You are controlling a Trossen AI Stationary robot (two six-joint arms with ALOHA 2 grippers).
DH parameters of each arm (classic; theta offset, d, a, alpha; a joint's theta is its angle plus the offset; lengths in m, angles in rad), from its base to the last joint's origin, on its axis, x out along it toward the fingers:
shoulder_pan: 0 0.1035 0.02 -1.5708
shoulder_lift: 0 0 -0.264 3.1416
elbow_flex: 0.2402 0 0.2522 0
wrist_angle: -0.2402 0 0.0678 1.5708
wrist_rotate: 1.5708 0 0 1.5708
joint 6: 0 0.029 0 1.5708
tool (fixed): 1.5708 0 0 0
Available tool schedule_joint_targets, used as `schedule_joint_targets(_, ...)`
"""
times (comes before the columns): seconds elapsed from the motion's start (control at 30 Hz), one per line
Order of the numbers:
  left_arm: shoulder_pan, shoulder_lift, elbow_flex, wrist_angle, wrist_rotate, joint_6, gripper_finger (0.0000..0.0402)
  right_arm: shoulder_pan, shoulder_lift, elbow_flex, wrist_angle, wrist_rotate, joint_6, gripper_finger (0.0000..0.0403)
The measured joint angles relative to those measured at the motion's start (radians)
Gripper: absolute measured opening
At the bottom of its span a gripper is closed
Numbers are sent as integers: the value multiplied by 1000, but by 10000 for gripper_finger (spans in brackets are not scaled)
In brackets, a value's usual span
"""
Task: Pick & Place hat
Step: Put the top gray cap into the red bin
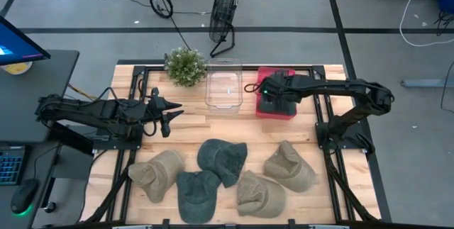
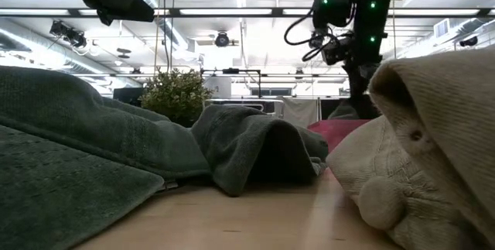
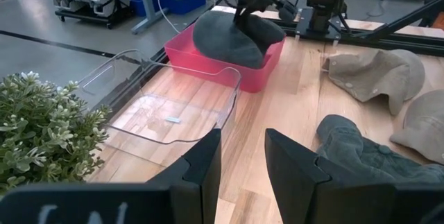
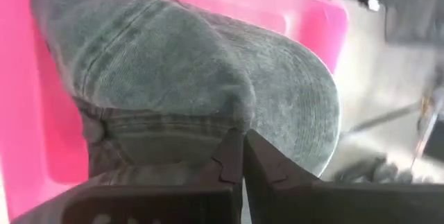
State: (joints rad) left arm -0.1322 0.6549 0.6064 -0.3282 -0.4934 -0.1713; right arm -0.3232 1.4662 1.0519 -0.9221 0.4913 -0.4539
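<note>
A dark grey hat (image 3: pixel 232 37) lies in the pink bin (image 3: pixel 208 61) at the table's far right; it also shows in the right wrist view (image 4: pixel 173 64). My right gripper (image 4: pixel 243 156) is down over the bin (image 1: pixel 278 110), shut on this hat. My left gripper (image 3: pixel 243 165) is open and empty above the table's left side (image 1: pixel 170 113), pointing toward the bins. Several more hats lie flat on the near half of the table: tan (image 1: pixel 157 174), dark (image 1: pixel 196 193), dark (image 1: pixel 223 159), tan (image 1: pixel 259 193), tan (image 1: pixel 289 165). My right gripper pinches a raised fold of the hat's cloth (image 4: pixel 232 123) between its two fingertips. The fingers come from above, slanting down. The hat rests in the pink bin, its top bulging above the rim.
A clear plastic bin (image 1: pixel 223 84) stands left of the pink bin, and a potted plant (image 1: pixel 186 66) stands at the far left. Black frame rails (image 1: pixel 333 151) run along the table's sides. Bare wood (image 1: pixel 213 126) lies between the bins and the hats.
</note>
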Motion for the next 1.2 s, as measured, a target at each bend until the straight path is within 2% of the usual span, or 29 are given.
schedule_joint_targets(0.13, 0, 0, 0, 0, 0, -1, 117, -3, 10, -31, 101, -74, -47, 1)
schedule_joint_targets(0.3, 0, 0, 0, 0, 0, -1, 117, -5, 12, -108, 196, -78, -41, 16)
schedule_joint_targets(0.5, 0, 0, 0, 0, 0, -1, 117, -7, 13, -127, 215, -78, 1, 80)
schedule_joint_targets(0.67, 0, 0, 0, 0, 0, -6, 117, 12, 13, -87, 212, 49, 58, 136)
schedule_joint_targets(0.73, 0, 0, 0, 0, 0, -26, 117, 36, 7, -46, 160, 55, 105, 154)
schedule_joint_targets(0.83, 0, 0, 0, 0, 0, -48, 117, 97, 7, 23, 107, -13, 181, 170)
schedule_joint_targets(0.93, 0, 1, 0, 0, 0, -53, 117, 176, 7, 72, 123, -145, 213, 175)
schedule_joint_targets(1.1, 0, 1, 0, 0, 0, -53, 117, 317, 14, 78, 345, -432, 184, 176)
schedule_joint_targets(1.2, 0, 1, 0, 1, 1, -76, 117, 388, 36, 79, 456, -490, 178, 176)
